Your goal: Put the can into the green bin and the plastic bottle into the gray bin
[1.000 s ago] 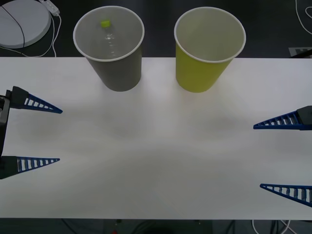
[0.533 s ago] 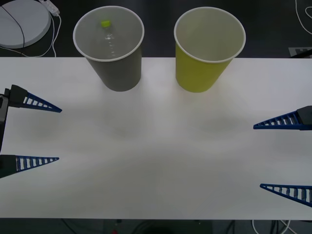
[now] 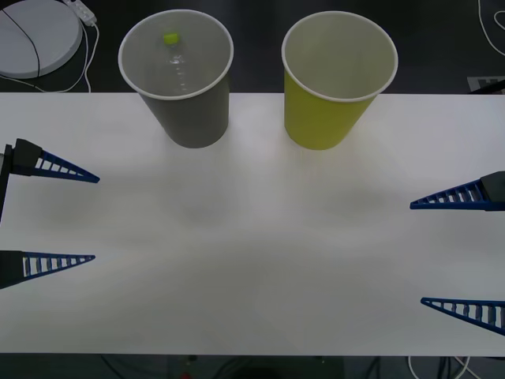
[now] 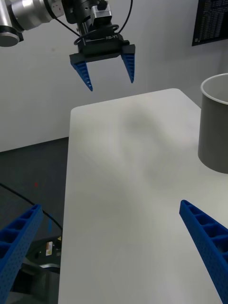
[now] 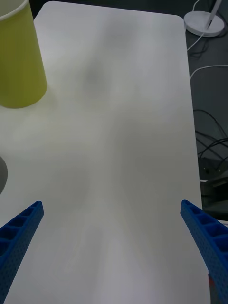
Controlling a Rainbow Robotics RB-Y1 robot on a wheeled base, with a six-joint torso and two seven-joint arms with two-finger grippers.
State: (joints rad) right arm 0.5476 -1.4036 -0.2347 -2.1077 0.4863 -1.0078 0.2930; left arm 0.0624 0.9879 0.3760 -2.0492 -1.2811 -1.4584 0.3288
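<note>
Small clear ribbed plastic bottle [image 3: 176, 59] with lime cap inside tall gray paper-cup bin [image 3: 180, 77], upper left of white tabletop [image 3: 252, 237], yellow-green paper-cup bin [image 3: 335, 79] beside it upper centre-right, left end effector [image 3: 55, 215] at left edge, fingers spread, empty, right end effector [image 3: 461, 253] at right edge, spread, empty

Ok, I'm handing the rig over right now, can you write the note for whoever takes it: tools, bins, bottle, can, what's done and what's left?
Left tool: open, empty, over the table's left edge.
Right tool: open, empty, over the table's right edge.
Large gray paper-cup-shaped bin and large yellow-green paper-cup-shaped bin stand upright, side by side and apart, at the far edge of the white table.
Done: the small clear plastic bottle with the lime-green cap lies inside the gray bin.
Left: the can. None lies on the table, and the part of the green bin's inside that shows holds none; confirm where it is before moving.
</note>
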